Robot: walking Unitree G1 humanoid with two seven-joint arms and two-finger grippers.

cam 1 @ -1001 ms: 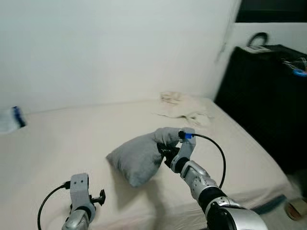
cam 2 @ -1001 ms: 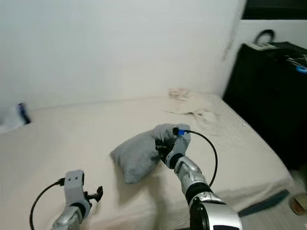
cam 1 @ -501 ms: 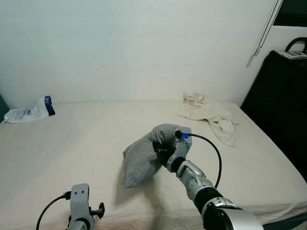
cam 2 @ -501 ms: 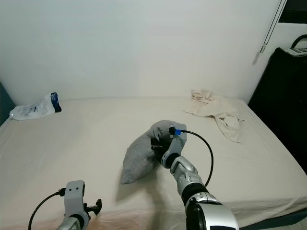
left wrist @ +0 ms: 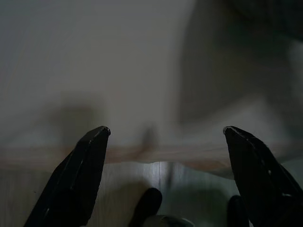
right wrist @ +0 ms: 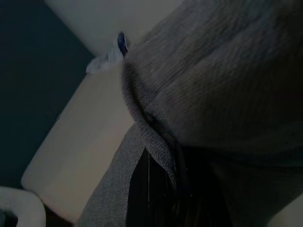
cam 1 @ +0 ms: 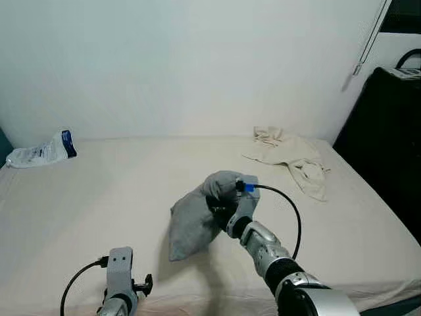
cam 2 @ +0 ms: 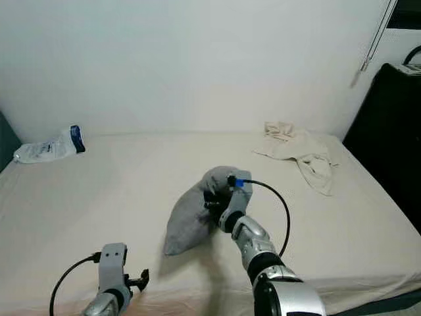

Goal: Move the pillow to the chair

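The head views are evenly bright and slightly soft; both wrist views are dim, the left one blurred.

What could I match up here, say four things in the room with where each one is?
Things:
1. pillow
2. plastic bag
3. crumpled cloth
4. left gripper

Places or states:
a. far right part of the bed
b. open, low at the bed's near edge
c. far left corner of the bed
d. held by the right gripper

Pairs: 1-d, 2-c, 3-a, 4-b
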